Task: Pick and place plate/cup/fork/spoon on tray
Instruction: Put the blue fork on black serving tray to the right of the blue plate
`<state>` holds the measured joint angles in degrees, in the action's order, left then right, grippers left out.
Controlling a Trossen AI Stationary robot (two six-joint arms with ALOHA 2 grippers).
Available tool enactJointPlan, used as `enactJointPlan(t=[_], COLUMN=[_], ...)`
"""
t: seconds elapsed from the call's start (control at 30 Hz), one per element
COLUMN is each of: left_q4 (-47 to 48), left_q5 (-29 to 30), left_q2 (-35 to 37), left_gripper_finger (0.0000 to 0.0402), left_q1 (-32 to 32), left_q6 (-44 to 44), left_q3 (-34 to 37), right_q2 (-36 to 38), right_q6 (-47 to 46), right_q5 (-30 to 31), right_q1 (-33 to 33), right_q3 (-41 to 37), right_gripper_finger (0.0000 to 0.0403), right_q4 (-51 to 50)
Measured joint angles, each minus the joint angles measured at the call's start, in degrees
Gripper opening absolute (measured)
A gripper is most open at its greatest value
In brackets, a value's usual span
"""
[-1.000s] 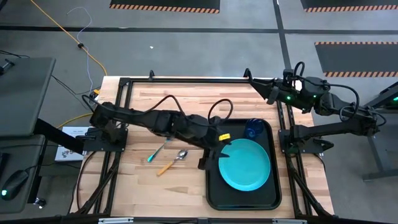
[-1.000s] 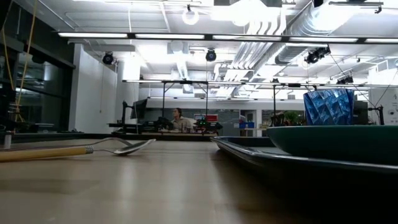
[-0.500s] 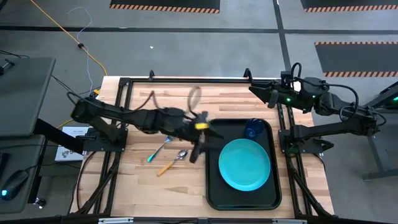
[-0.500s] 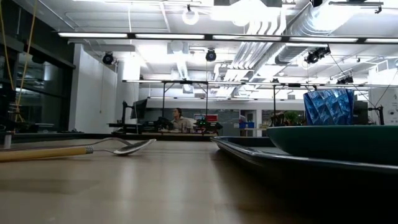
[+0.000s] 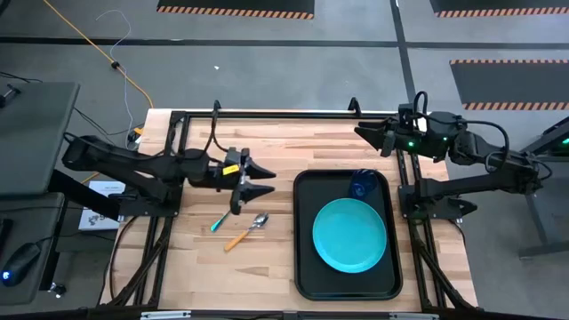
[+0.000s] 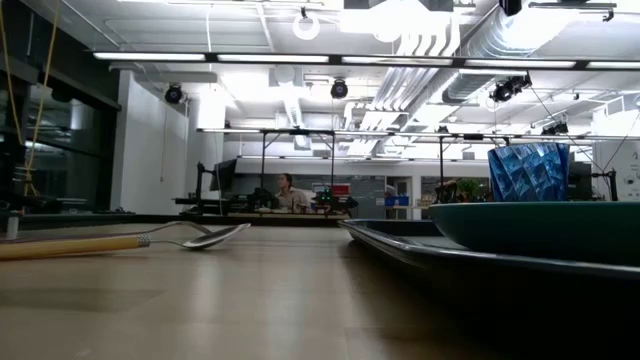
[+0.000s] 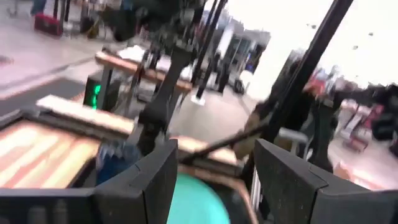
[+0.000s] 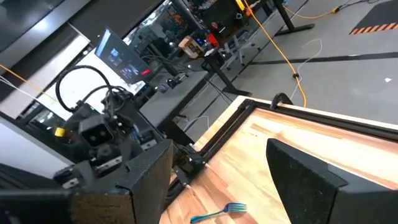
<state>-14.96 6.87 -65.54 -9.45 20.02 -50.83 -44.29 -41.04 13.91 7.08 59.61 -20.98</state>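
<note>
i see the left gripper hanging over the bare wood just beyond the fork, its fingers spread wide and empty. the fork and the spoon lie side by side on the table, to the left of the tray. the plate sits on the tray, and the cup stands at the tray's far corner, just beside the plate. the right gripper waits over the table's far right edge, fingers apart and holding nothing. in the low view the spoon lies flat, well apart from the tray.
</note>
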Motion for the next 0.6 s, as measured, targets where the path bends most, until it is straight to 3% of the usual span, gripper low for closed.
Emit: enactJointPlan(t=[0.13, 0.3, 0.43, 0.6], left_q4=[12.4, 35.1, 53.6, 64.0], left_q5=[-0.1, 2.0, 5.8, 7.2], left_q2=[3.6, 6.7, 6.2, 1.7], left_gripper_finger=[0.0202, 0.0202, 0.0202, 0.0202], left_q1=[0.0, 0.1, 0.2, 0.2], left_q6=[0.9, 6.2, 13.1, 24.0], left_q3=[0.6, 0.7, 0.7, 0.7], right_q2=[0.0, 0.0, -0.1, -0.5], right_q6=[0.0, -0.1, -0.6, -2.4], right_q5=[0.0, 0.0, 0.0, 0.0], right_q1=[0.0, 0.0, 0.0, 0.0], right_q3=[0.0, 0.0, 0.0, 0.0], right_gripper_finger=[0.0252, 0.0252, 0.0252, 0.0252], right_q4=[-0.8, -1.7, -3.6, -6.4])
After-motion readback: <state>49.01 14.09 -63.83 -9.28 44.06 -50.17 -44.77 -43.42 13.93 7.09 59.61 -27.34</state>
